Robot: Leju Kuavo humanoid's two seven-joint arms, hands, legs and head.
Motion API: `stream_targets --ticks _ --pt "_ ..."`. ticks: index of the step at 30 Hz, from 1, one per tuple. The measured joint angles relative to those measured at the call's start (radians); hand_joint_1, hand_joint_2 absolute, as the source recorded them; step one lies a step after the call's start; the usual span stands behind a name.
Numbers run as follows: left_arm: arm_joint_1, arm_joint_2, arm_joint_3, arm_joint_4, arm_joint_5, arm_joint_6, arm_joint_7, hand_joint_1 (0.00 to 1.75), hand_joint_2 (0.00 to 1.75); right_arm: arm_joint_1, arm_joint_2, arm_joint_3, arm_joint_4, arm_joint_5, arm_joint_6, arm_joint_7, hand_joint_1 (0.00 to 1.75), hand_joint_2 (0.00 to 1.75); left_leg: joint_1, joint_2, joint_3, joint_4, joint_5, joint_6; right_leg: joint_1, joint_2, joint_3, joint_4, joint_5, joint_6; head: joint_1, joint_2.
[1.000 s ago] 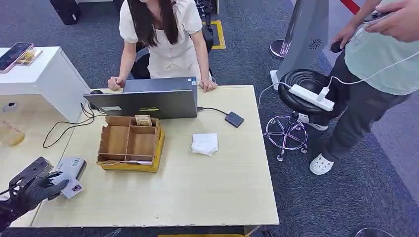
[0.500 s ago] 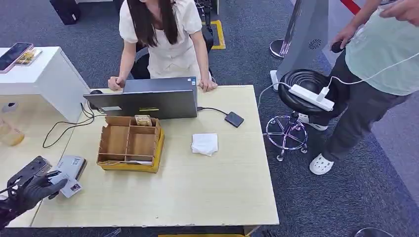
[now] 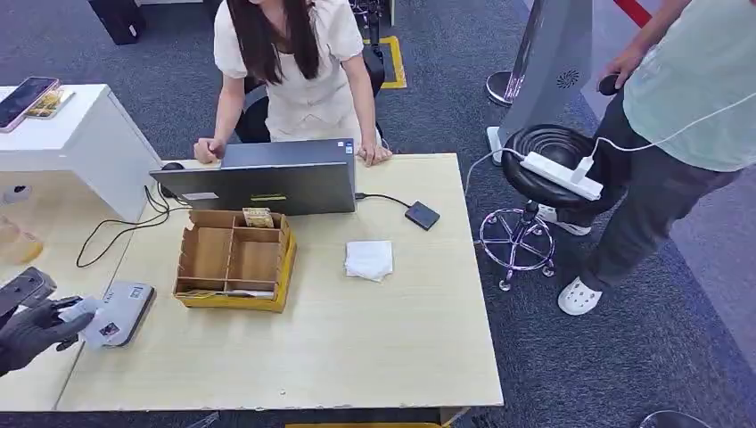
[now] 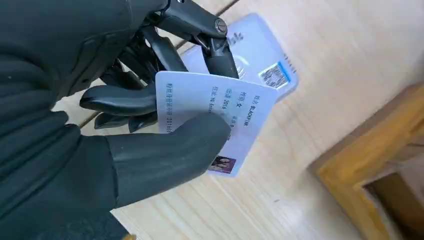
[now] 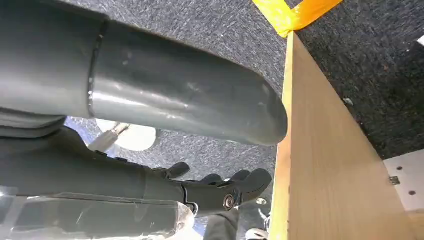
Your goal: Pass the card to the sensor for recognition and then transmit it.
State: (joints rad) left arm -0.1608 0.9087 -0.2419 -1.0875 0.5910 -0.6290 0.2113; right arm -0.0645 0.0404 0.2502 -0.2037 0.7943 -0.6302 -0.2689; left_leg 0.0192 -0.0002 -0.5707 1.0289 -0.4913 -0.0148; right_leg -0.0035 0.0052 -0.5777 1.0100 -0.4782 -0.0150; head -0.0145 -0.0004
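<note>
— What's around the wooden table (image 3: 357, 339)?
— Dark blue-grey carpet (image 3: 464, 80) on all sides. A white desk (image 3: 76, 143) stands at its far left corner, a round black stool (image 3: 535, 178) just off its right edge.

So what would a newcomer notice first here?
The left hand at the table's near-left edge, pinching a card just over the grey sensor. Next, the person sitting behind the open laptop at the far edge, with a wooden box in front of it.
</note>
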Motion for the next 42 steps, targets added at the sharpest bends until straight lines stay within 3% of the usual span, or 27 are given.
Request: stream_targets --ticks 7,13,27,32,35,39,42 --pt "0.028 0.084 0.019 -0.082 0.270 -0.032 0.026 1.75 1.75 0.000 0.000 0.002 0.000 0.001 0.002 -0.013 0.00 0.00 0.000 0.001 0.000 0.000 0.000 0.000 0.000 0.001 0.000 0.000 0.000 0.000 0.000 0.000" --pt "0.049 0.129 0.023 -0.115 0.345 -0.043 0.069 1.75 1.75 0.000 0.000 0.005 0.000 0.004 0.004 -0.014 0.00 0.00 0.000 0.000 0.000 0.000 0.000 0.000 0.000 0.000 0.000 0.000 0.000 0.000 0.000 0.000" --pt "0.050 0.129 0.013 -0.119 0.395 -0.064 0.080 1.75 1.75 -0.004 0.000 0.017 -0.003 0.008 0.017 -0.017 0.00 0.00 0.000 0.000 0.000 0.000 0.000 0.000 0.000 0.000 0.000 0.000 0.000 0.000 0.000 0.000" --pt "0.021 0.108 -0.014 -0.110 0.304 -0.049 0.056 1.75 1.75 -0.005 0.000 0.022 -0.003 0.007 0.016 -0.014 0.00 0.00 0.000 0.000 0.000 0.000 0.000 0.000 0.000 -0.001 0.000 0.000 0.000 0.000 0.000 0.000" --pt "-0.018 0.080 -0.041 -0.086 0.152 0.007 -0.019 1.75 1.75 -0.004 0.000 0.022 -0.003 -0.004 0.012 -0.008 0.00 0.00 -0.001 -0.001 0.000 0.000 0.000 0.000 0.000 -0.001 0.000 0.000 0.000 0.000 0.000 0.000" --pt "-0.085 -0.033 -0.061 -0.020 -0.153 0.178 -0.166 1.75 1.75 -0.003 0.000 0.022 -0.003 -0.020 0.003 0.000 0.00 0.00 -0.001 -0.003 0.000 0.000 0.001 0.001 -0.001 -0.003 0.001 0.000 0.000 0.000 0.001 0.000" --pt "-0.120 -0.113 -0.071 0.014 -0.247 0.237 -0.211 1.75 1.75 0.000 0.000 0.022 -0.003 -0.026 -0.001 0.002 0.00 0.00 -0.001 -0.003 0.000 0.001 0.001 0.001 -0.001 -0.003 0.001 -0.001 0.001 0.001 0.000 0.000"
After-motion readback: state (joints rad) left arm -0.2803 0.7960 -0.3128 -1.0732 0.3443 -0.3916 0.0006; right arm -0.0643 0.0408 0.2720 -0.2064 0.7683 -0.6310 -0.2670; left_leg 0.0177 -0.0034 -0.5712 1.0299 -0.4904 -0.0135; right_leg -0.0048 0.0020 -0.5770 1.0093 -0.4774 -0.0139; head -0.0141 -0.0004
